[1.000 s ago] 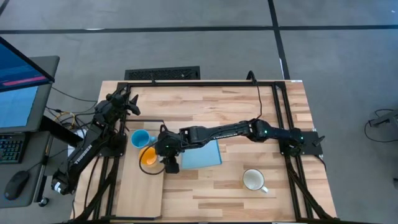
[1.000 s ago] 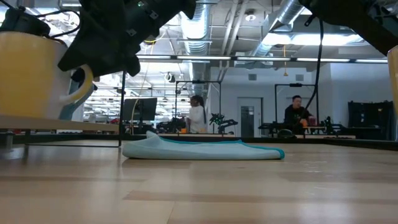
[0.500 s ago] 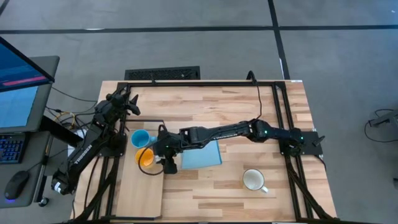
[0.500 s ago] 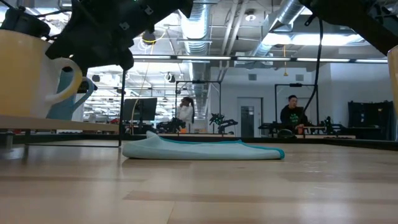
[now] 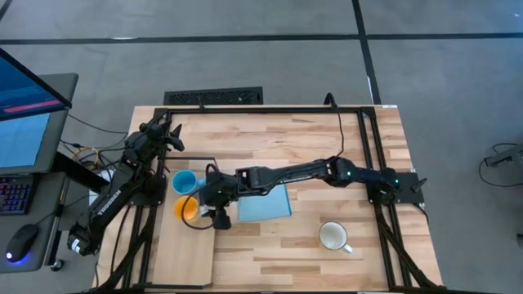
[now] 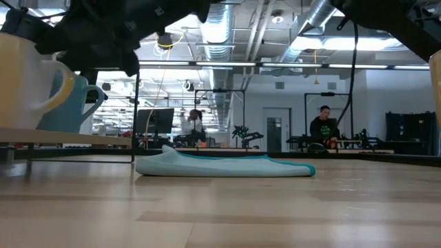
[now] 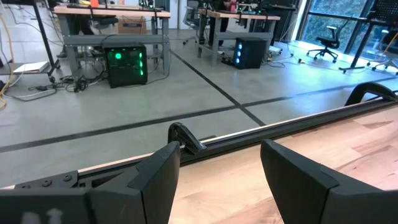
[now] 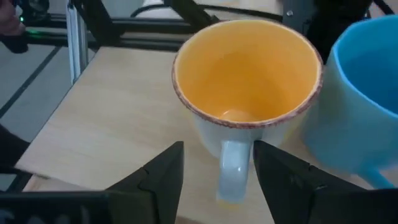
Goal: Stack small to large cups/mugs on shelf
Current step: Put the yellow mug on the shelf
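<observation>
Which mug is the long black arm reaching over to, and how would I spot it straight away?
Look at the pale wooden shelf at the table's left side. Two mugs stand at its far end, close together, with the right gripper open beside them. It is the orange mug, nearer the shelf's middle than the light blue mug: yellow-orange inside, with a white handle.

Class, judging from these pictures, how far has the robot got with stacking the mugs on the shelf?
Done: the blue mug and orange mug stand side by side on the shelf. In hand: the right hand, open, straddles the orange mug's handle. Left: the white mug sits on the table, and nothing is stacked. The left hand waits, open.
</observation>
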Controlling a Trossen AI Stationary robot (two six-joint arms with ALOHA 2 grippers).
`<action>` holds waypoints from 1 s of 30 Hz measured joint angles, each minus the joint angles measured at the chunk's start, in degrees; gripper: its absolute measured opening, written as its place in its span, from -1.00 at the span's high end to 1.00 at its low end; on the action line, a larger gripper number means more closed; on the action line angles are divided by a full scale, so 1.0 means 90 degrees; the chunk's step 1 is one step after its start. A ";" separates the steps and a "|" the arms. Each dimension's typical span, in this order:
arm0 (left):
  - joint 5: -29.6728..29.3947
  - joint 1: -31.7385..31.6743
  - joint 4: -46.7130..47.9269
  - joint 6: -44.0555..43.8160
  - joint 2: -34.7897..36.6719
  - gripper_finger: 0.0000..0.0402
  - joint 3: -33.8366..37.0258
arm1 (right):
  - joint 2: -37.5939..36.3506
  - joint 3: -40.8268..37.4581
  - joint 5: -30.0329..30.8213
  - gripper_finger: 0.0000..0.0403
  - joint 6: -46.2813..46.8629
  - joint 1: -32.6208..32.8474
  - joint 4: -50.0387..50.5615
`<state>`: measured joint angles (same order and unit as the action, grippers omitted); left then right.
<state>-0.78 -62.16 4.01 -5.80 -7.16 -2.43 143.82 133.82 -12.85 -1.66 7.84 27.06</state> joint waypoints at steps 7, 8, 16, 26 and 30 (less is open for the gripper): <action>0.0015 -0.0002 0.0002 0.0000 0.0002 -0.08 0.0001 | 0.0193 -0.0014 -0.0639 -0.07 0.0382 -0.0091 -0.0159; 0.0017 -0.0002 0.0002 0.0000 0.0002 -0.08 -0.0001 | 0.0196 -0.0015 -0.0645 -0.07 0.0395 -0.0095 -0.0170; 0.0036 -0.0002 0.0002 0.0000 0.0002 -0.08 -0.0001 | 0.0174 -0.0005 -0.0582 -0.07 0.0218 -0.0097 -0.0249; 0.0039 -0.0001 0.0002 0.0000 0.0002 -0.08 0.0001 | 0.0174 -0.0005 -0.0564 -0.07 0.0230 -0.0182 -0.0251; 0.0039 -0.0002 0.0002 0.0000 0.0002 -0.08 0.0001 | 0.0174 -0.0005 -0.0561 -0.07 0.0198 -0.0180 -0.0251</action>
<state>-0.43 -62.17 4.03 -5.80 -7.14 -2.43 145.38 133.78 -17.89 0.12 6.22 24.80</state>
